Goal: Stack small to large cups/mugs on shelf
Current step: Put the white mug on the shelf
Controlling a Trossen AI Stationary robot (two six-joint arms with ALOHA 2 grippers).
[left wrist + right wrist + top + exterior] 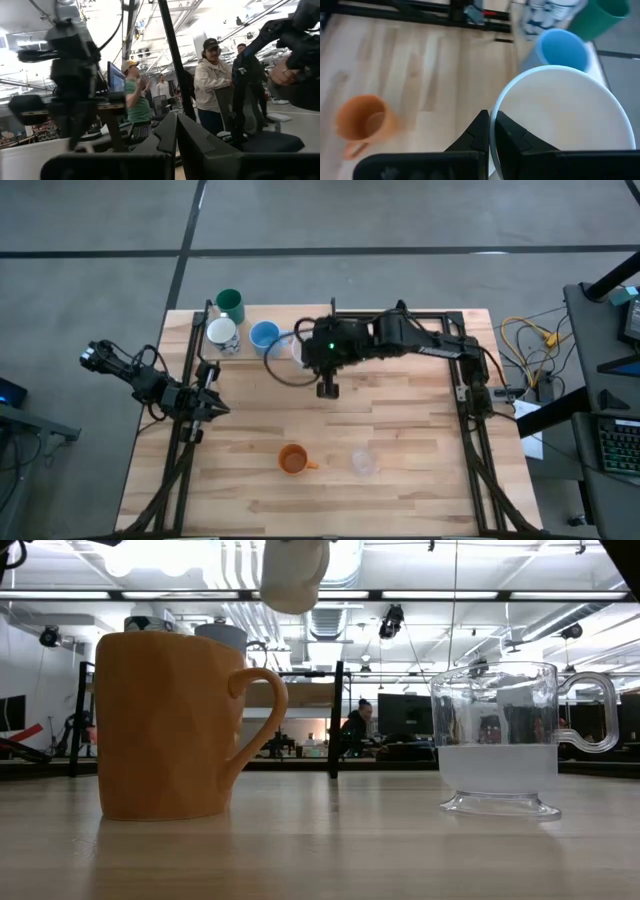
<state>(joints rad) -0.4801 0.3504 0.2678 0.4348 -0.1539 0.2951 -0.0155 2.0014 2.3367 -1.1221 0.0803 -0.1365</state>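
Orange mug [170, 725] and clear cup [500, 740] foreground, unstacked | right gripper [490, 131] pinches white mug [560, 117] rim, upper centre | green [230, 304], blue [264, 335], patterned white [221, 334] cups by shelf [203, 330], upper left | left gripper [213, 406] idle, fingers together.

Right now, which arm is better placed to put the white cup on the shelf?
The right. Its gripper is shut on the white cup's rim, close to the blue cup on the shelf. The left gripper waits at the table's left edge, holding nothing.
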